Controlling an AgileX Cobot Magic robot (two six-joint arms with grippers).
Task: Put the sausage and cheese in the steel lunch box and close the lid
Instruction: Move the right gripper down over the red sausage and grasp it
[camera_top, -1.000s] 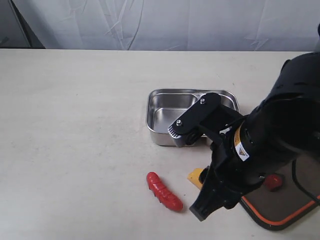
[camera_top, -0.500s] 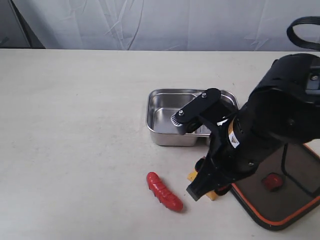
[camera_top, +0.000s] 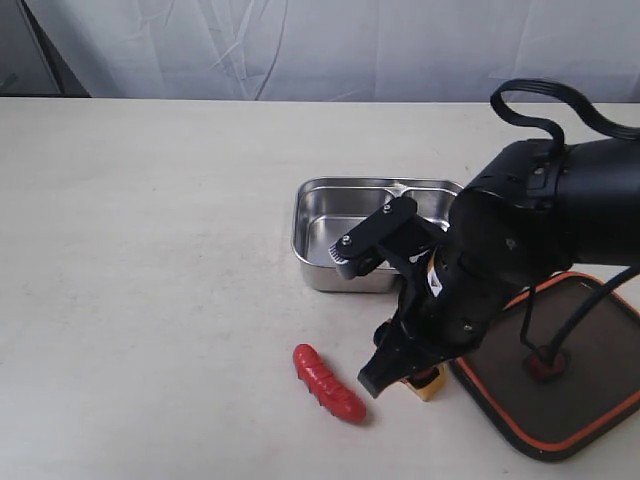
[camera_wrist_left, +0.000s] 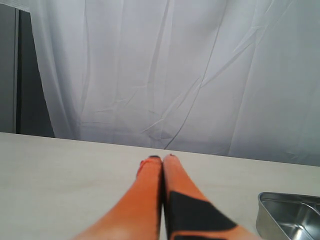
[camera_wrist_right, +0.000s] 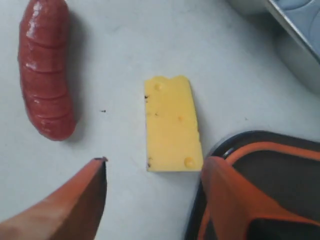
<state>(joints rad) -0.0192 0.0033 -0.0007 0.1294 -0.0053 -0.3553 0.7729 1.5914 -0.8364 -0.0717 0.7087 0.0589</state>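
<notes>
You see a steel lunch box sitting open on a pale table. Its left compartment shows only bare steel, and its right compartment is mostly hidden behind the black right arm. The sausage lies on the table in front of the box, outside it. The cheese lies flat on the table between the sausage and the lid, just beside the lid's orange-rimmed corner. In the exterior view only a yellow sliver of it shows under the arm. The lid rests on the table to the right, cut off by the arm, with cables crossing its red valve. Your right gripper stands with its jaws wide, both fingers still above the cheese, holding nothing. The fingers do not reach the table. Your left gripper is pressed closed and empty, high over the table, with only a corner of the box in its view.
</notes>
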